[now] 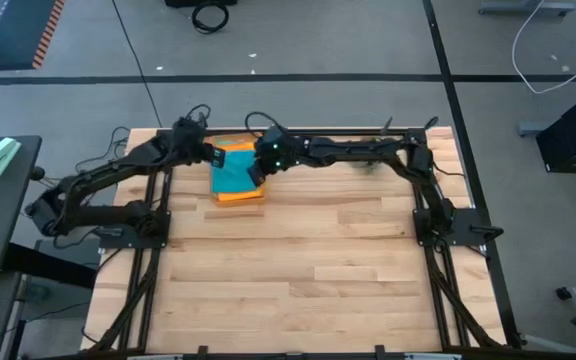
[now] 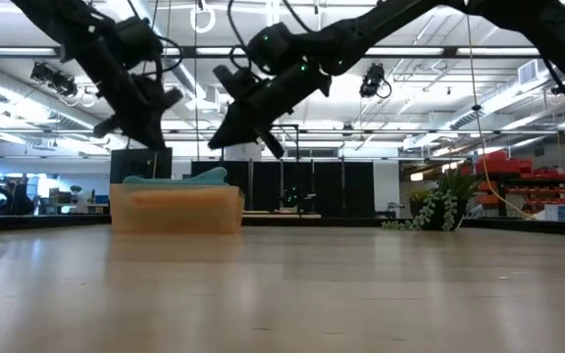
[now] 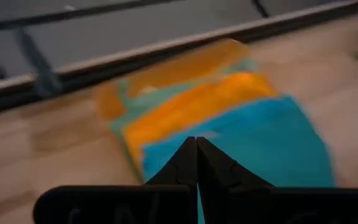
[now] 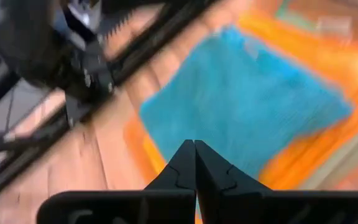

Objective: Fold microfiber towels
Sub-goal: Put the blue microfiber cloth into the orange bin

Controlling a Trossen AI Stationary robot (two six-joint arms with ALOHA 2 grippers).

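Observation:
A stack of folded towels lies in the orange tray (image 1: 253, 197) at the table's far edge. A teal towel (image 1: 234, 176) is on top, and it also shows in the left wrist view (image 3: 266, 146) and the right wrist view (image 4: 247, 106). An orange towel (image 3: 191, 109) and a green one (image 3: 129, 106) show under it. My left gripper (image 1: 215, 156) is shut and empty, above the stack's far left corner. My right gripper (image 1: 261, 172) is shut and empty, above the stack's right side. In the low view both grippers, left (image 2: 158, 143) and right (image 2: 216, 143), hang clear above the teal towel (image 2: 175, 178).
The tray (image 2: 177, 210) stands on the wooden table near its far edge. A small green plant (image 2: 437, 211) stands at the far right. The table's wide near part (image 1: 308, 280) is bare wood.

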